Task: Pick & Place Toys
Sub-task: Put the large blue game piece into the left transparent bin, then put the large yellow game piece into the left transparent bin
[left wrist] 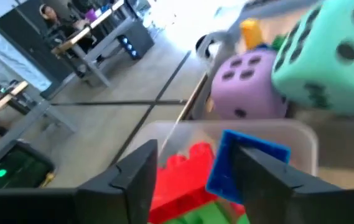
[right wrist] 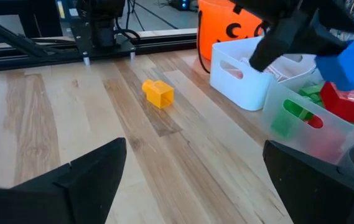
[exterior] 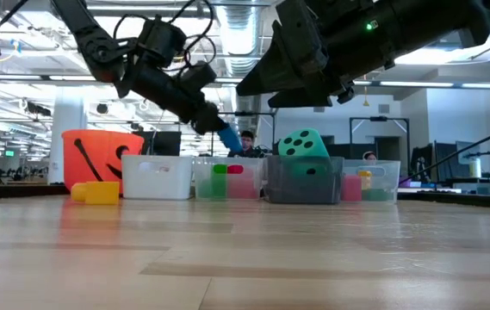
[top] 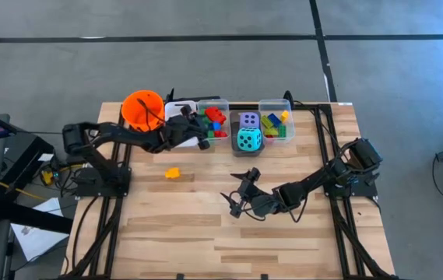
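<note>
One blue brick (left wrist: 246,163) — small, blocky, plastic.

My two arms are matte black, jointed, with looping black cables; one has a small green light glowing.

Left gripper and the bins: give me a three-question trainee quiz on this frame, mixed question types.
1. True or false: the left gripper is over the bin of bricks.
2. Which colour is the brick at its fingertips? A red, B blue, C green.
3. What lies alone on the table between the arms?

Key: 1 true. 2 B; the jaws stand apart, brick against one finger. 3 a yellow brick. The right gripper waits open, well above the table.
</note>
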Tool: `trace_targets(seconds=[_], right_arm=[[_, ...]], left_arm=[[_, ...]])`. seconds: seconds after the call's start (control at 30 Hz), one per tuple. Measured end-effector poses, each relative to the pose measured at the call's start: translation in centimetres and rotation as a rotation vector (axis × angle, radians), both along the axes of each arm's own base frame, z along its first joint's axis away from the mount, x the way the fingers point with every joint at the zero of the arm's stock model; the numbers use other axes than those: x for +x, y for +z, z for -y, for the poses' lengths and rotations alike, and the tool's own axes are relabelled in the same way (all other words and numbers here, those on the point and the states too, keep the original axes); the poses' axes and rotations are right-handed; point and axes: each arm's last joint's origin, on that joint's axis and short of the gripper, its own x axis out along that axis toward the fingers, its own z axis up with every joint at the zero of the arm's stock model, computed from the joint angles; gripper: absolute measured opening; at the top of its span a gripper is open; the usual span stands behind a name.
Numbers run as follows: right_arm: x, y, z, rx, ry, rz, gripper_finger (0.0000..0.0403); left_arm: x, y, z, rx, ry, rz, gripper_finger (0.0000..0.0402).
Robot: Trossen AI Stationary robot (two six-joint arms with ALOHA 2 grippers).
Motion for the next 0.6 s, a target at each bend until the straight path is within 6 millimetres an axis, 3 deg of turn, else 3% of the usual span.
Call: trace_targets(seconds=[0.23,0.47,0.6], right_arm=[[0.0,0.0,0.0,0.000,0.000,-0.001,0.0372],[0.1,0.0,0.2,-0.001,-0.005,-0.004,0.0372],[0.0,0.0,0.2,-0.002,-0.005,-0.006,0.0372]], left_arm=[[-1.1,1.8,0.9,-0.046,-0.046,-0.019,0.0234],[-3.8,3.8,2.0,-0.191,-0.002,-0.046,0.0238],[-5.1,4.6,4.1,-0.359,-0.112,-0.054,0.0237]])
